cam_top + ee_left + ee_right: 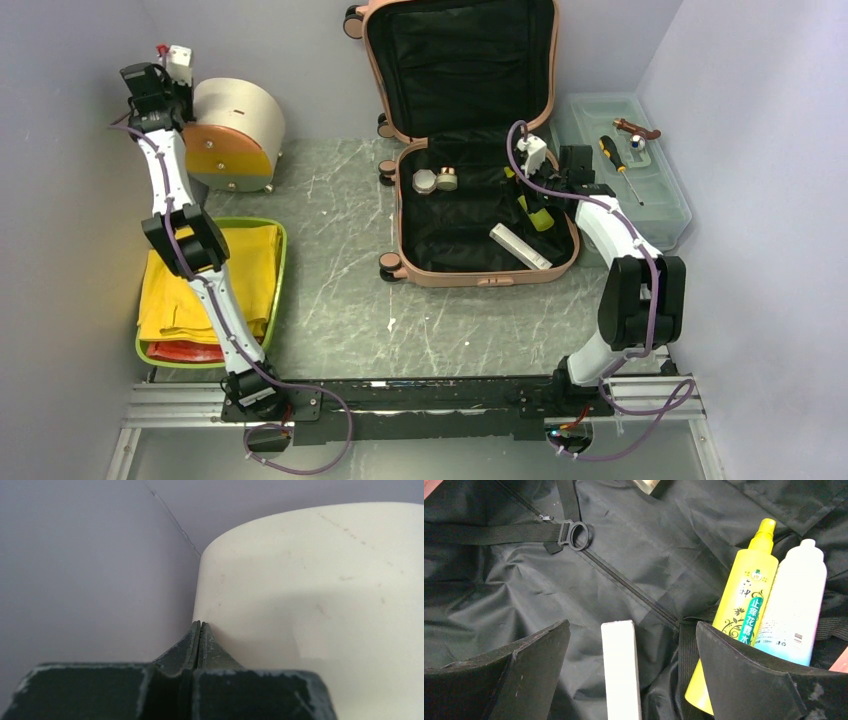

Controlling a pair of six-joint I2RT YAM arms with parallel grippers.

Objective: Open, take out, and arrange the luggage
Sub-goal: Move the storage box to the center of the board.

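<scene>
Overhead, the luggage lies open at 1 o'clock, its rim just beside a toolbox. Left wrist: left gripper clenched beside a cream box. Right wrist: right gripper released, straddling a white box, bottles at 3 o'clock.

Place: I'm working in a robot lab cell, not a home.
Walls: plain lilac-grey panels box in my table.
Mount: left arm and right arm bolted to an aluminium rail, purple cables trailing loose.
Props: luggage, toolbox and green basket set out together.
</scene>
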